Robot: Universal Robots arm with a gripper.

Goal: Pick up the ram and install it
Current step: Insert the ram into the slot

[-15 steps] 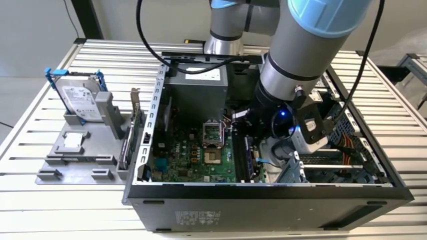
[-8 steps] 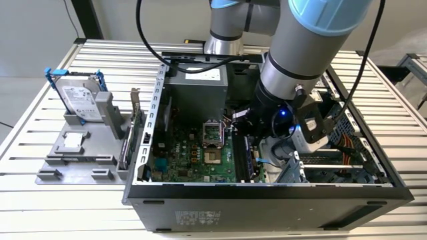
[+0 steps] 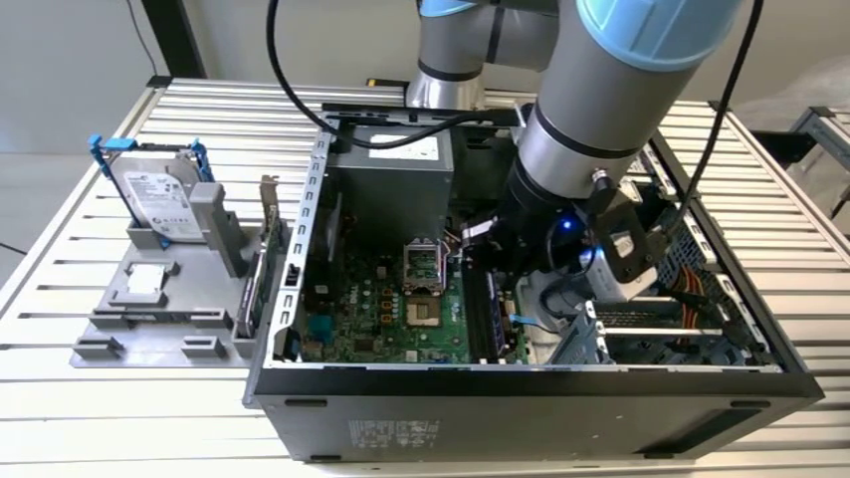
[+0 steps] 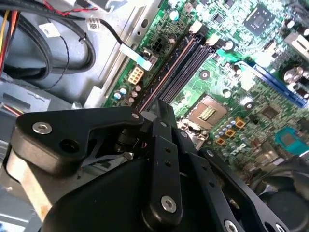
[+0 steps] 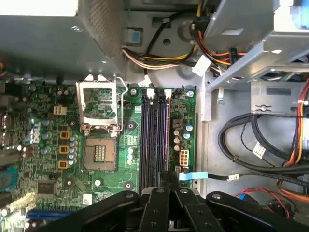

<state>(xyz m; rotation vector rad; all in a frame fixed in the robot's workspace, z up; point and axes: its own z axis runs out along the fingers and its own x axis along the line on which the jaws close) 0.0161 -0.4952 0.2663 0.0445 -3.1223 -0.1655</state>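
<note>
Arm is reaching down into the open PC case (image 3: 531, 383), wrist sitting over the memory slots (image 3: 481, 309), just off the exterior view's right of the CPU socket (image 3: 420, 271).

Gripper (image 5: 166, 176) is hanging right above the near end of the slots (image 5: 155, 137) in the first wrist view. Fingers (image 5: 164, 180) are looking pressed close together at the tip. Can't tell whether they're clamping the ram: no board edge is showing between them in either wrist view.

In the second wrist view the gripper (image 4: 161, 107) is lining up with the long axis of the slots (image 4: 178, 67), tip sitting at the slot end nearest the camera. A thin reddish-edged strip is running along one slot; could be a seated stick, can't confirm.

CPU socket (image 5: 100, 154) is lying open beside the slots, its load frame (image 5: 99, 104) flipped up toward the power supply (image 3: 385, 159) side. A blue-tagged cable (image 5: 193, 176) is crossing just beside the gripper tip, on the side away from the socket.

Outside the case, well away from the socket on the exterior view's left, a grey parts holder (image 3: 146, 309) is sitting on the roller table (image 3: 80, 398). Hard drive (image 3: 162, 199) with blue rails is standing upright in it; an upright card (image 3: 266, 254) with metal bracket is standing at the holder's case-side edge.
</note>
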